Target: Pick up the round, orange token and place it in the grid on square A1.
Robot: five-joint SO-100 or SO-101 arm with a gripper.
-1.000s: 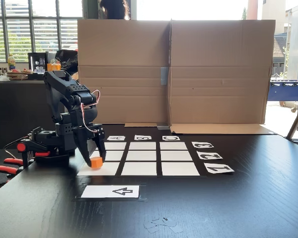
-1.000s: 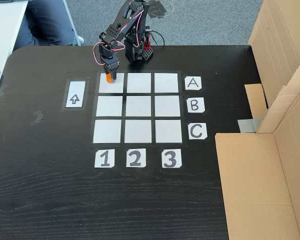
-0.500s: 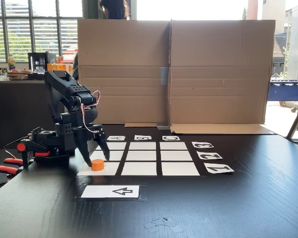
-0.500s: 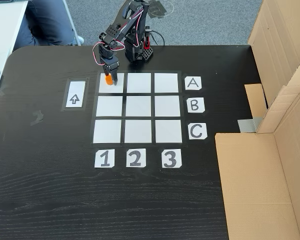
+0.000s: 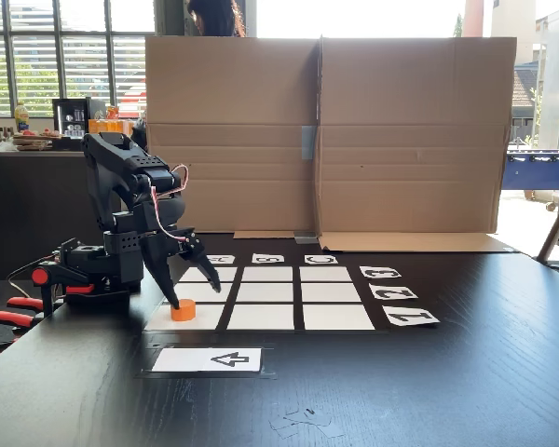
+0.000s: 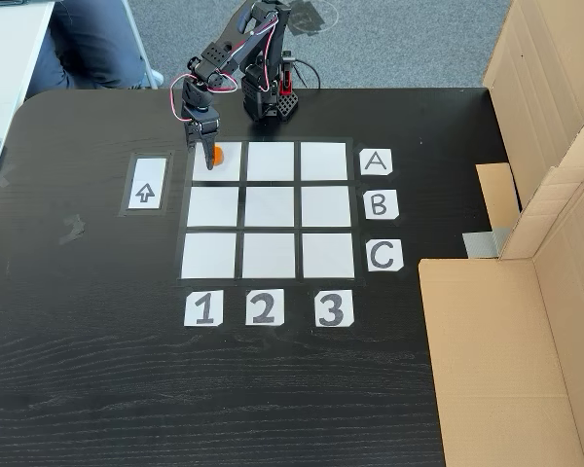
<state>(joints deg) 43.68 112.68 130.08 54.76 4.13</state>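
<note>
- Gripper [image 5: 195, 294] [image 6: 200, 154]: jaws spread wide, holding nothing, hanging just above the token.
- Token [image 5: 183, 309] [image 6: 216, 153]: flat on square A1 [image 5: 205, 318] [image 6: 226, 167], corner of the grid [image 6: 269, 209].
- Beside that square, away from the grid: arrow card [image 6: 146, 184].

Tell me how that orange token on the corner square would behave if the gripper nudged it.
The token lies flat on square A1, short and wide, so it would probably slide, not tip. It looks rigid and likely light. On edge, it might roll.
</note>
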